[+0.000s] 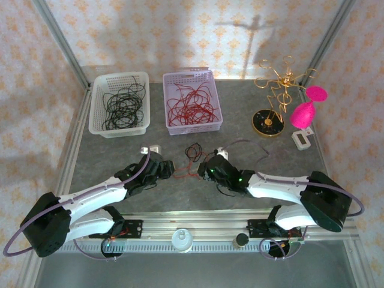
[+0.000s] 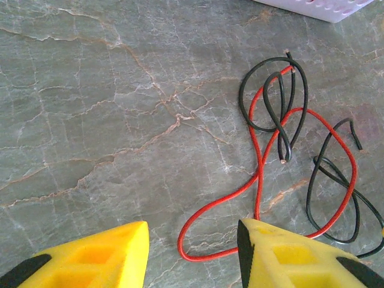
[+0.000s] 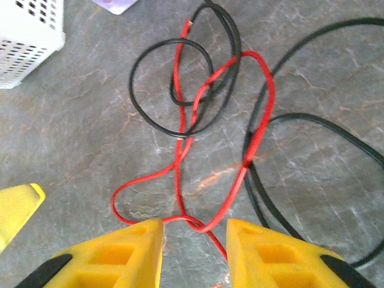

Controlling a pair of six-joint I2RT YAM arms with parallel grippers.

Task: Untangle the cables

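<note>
Left claw (image 2: 192,243) half open and empty, a red cable (image 2: 259,174) looping between its fingers; right claw (image 3: 195,240) half open astride the same strand, unclamped. Red is threaded through black cables (image 3: 133,96) on the table (image 1: 120,147). White basket (image 1: 96,111) and lilac basket (image 1: 168,102) hold sorted cables; this tangle remains

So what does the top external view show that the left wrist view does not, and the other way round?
Extra in the top external view: a white basket and the whole lilac basket of sorted cables, a gold ornament, the left arm and right arm.
Extra in the left wrist view: close detail, a red cable looping between the open yellow fingers, crossed by a black cable.
Shared: the red-and-black tangle on the grey table.
</note>
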